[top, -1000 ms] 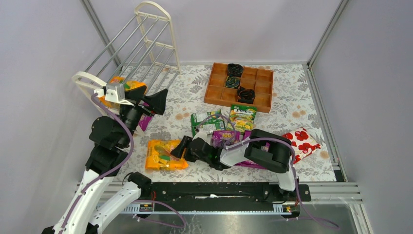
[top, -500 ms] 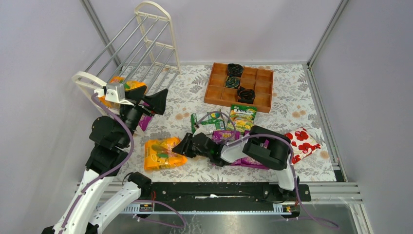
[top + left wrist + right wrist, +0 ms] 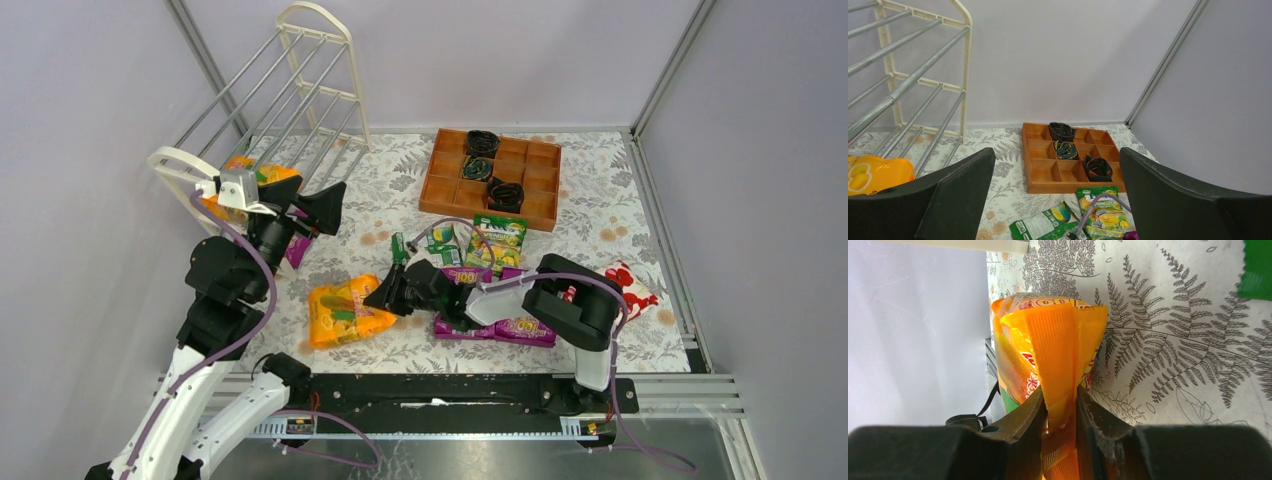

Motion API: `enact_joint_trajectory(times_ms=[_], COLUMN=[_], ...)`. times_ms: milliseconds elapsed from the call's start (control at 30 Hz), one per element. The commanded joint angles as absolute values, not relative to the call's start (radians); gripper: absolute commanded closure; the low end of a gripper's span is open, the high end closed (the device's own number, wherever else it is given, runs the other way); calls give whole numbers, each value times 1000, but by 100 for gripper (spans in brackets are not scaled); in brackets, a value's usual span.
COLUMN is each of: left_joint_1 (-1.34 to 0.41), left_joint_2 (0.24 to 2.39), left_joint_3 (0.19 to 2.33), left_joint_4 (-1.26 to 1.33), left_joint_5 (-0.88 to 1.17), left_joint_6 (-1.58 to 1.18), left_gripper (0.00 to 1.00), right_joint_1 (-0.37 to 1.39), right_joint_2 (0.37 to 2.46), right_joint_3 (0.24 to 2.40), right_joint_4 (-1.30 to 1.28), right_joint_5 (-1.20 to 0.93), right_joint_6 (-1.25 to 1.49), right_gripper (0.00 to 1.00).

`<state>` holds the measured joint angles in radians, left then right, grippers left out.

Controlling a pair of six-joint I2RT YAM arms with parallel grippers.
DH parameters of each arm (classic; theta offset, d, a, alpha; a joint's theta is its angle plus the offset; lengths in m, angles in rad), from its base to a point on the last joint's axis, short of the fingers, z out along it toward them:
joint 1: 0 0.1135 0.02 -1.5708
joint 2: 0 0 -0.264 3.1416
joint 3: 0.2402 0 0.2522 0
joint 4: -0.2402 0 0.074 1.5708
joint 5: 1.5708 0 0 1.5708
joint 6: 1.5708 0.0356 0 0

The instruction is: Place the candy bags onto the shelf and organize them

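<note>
**A:** Quick, biggest thing first.

**B:** The table (image 3: 600, 215), under a leaf-print cloth, fills the middle of the top view. The shelf (image 3: 300, 95) stands in the upper left, with cream arched ends and slanting silver rods.

**A:** The tray?

**B:** The wooden tray (image 3: 535, 205) is upper centre, well apart from the shelf.

**A:** And the arms?

**B:** The left gripper (image 3: 1056, 165) is raised on the left side, near the shelf's front end. Its fingers are spread wide with nothing between them. The right gripper (image 3: 1060, 405) reaches left across the lower centre, and its jaws are pinching the crimped edge of an orange bag (image 3: 345, 312).

**A:** Where does that bag sit?

**B:** It's on the cloth, lower centre-left, with the pinched end tipped up. It isn't on the shelf.

**A:** Other bags?

**B:** A second orange bag (image 3: 255, 175) lies at the foot of the shelf. I can't tell whether it's on the rods or under them. The green bags (image 3: 497, 240) are in the centre, just below the tray. The purple bags (image 3: 525, 330) lie under the right arm. The red-and-white package (image 3: 632, 288) is at centre right.

**A:** Smallest?

**B:** The black coils (image 3: 505, 193), in three of the tray's compartments.
</note>
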<state>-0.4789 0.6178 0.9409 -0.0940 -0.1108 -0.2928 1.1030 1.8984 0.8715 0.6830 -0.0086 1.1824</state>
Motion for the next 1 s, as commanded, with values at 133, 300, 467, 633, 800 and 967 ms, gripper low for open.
enact_joint_trajectory(times_ms=[133, 300, 467, 633, 800, 967], left_joint_1=[-483, -483, -483, -481, -480, -480], left_joint_2=[611, 600, 583, 549, 518, 498], left_joint_3=[936, 937, 944, 946, 947, 946], left_joint_4=[-43, -42, -48, -51, -52, -52], left_joint_5=[-130, -132, -151, -170, -185, -203], left_joint_6=[-298, -298, -286, -280, -275, -273], left_gripper=[1, 1, 1, 1, 1, 1], right_joint_1=[1048, 1016, 970, 921, 875, 844], right_joint_2=[1739, 1683, 1644, 1639, 1687, 1774], right_joint_3=[906, 920, 975, 1094, 1241, 1391], right_joint_4=[588, 566, 552, 549, 600, 669], right_joint_5=[-13, -5, 43, 69, 85, 139], right_joint_6=[1148, 1145, 1141, 1116, 1119, 1148], right_gripper=[100, 100, 100, 100, 100, 100])
